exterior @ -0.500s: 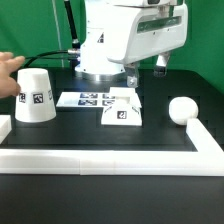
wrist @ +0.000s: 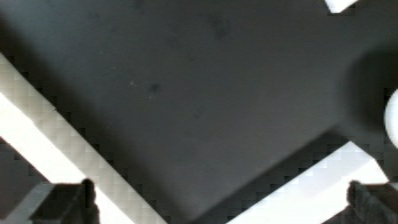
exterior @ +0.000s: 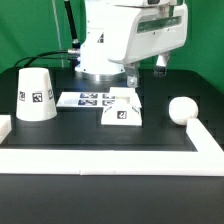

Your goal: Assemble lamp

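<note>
The cone-shaped shade [exterior: 34,95] stands on the black table at the exterior view's left. The blocky base [exterior: 121,112] sits in the middle. The ball-shaped bulb [exterior: 181,110] lies at the right; its edge also shows in the wrist view [wrist: 391,112]. My arm [exterior: 120,40] hangs above and behind the base, and its fingers are visible in the exterior view. In the wrist view my gripper [wrist: 217,206] is open and empty above bare table, with the fingertips [wrist: 64,205] far apart.
The marker board [exterior: 92,99] lies flat behind the base. A long white border rail [exterior: 100,157] runs along the front and up both sides; it also shows in the wrist view [wrist: 45,140].
A human hand at the exterior view's left, beside the shade, has gone out of view. The arm and the lamp parts have not moved.
</note>
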`<state>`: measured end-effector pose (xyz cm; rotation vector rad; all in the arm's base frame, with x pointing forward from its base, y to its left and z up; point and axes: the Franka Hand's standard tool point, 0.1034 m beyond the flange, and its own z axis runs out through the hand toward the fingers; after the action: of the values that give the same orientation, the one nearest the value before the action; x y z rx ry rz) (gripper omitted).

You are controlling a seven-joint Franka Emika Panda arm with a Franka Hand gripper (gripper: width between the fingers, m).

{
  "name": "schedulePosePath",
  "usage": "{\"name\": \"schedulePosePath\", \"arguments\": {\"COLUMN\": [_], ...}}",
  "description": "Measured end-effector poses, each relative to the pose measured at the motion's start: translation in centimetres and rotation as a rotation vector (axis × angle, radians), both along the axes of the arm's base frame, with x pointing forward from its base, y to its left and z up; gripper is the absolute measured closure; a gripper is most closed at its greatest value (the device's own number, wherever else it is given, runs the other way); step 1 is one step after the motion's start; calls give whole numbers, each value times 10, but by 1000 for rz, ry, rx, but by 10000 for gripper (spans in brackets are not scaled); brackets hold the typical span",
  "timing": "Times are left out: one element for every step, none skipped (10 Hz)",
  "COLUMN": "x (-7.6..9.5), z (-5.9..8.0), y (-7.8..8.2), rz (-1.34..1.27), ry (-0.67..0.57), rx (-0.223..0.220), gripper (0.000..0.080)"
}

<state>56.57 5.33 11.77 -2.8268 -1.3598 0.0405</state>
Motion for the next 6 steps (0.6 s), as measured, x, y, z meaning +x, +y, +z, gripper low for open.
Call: {"name": "schedulePosePath", "arguments": {"x": [0,0,0,-6,-18,-31], "z": [0,0,0,-1,-1,-1], "y": [0,0,-1,-5,-9,-12], "rz": [0,0,-1,-27,-74,-121], "ry": [0,0,0,-12,-21,-29], "rx": [0,0,0,-1,-4,-6], "gripper": [100,100,100,100,100,100]}}
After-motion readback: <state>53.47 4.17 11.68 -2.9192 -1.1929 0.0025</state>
